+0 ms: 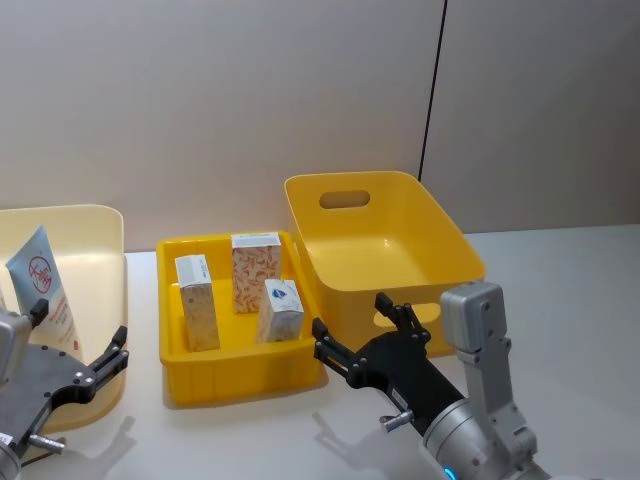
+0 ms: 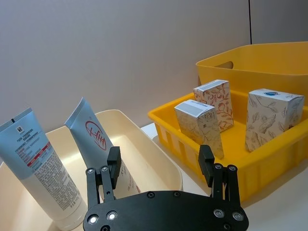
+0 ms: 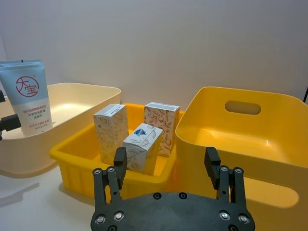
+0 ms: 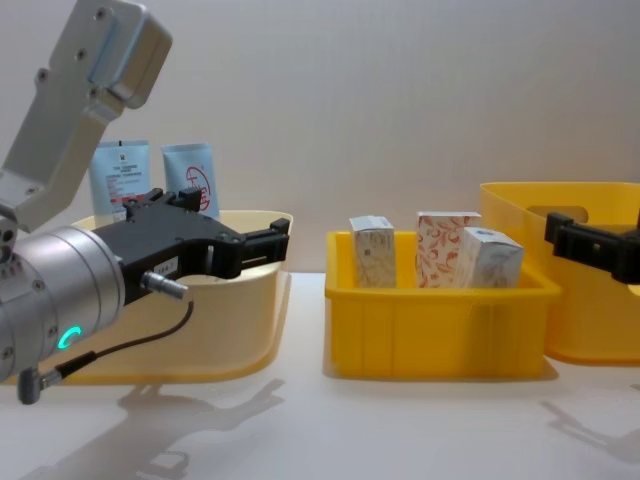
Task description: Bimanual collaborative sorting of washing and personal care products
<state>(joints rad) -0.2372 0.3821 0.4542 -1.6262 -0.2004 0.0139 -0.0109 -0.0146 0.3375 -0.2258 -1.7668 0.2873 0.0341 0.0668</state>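
Approach step of the sorting, nothing grasped yet.

By the counter's (image 1: 570, 300) left edge the left gripper (image 2: 160, 156) hovers, fingers spread and empty, at the front rim of the cream tub (image 1: 100, 235), where two squeeze tubes (image 2: 33, 161) stand upright. The right gripper (image 3: 165, 158), likewise spread and empty, hangs before the near right corner of the shallow yellow crate (image 1: 240, 385), which holds three small cartons (image 1: 198, 305) mid-counter. The deep yellow tub (image 1: 400, 245) stands just right of it. The next move likely calls for each gripper to line up over one item, straddle it squarely and close without tipping its neighbours.
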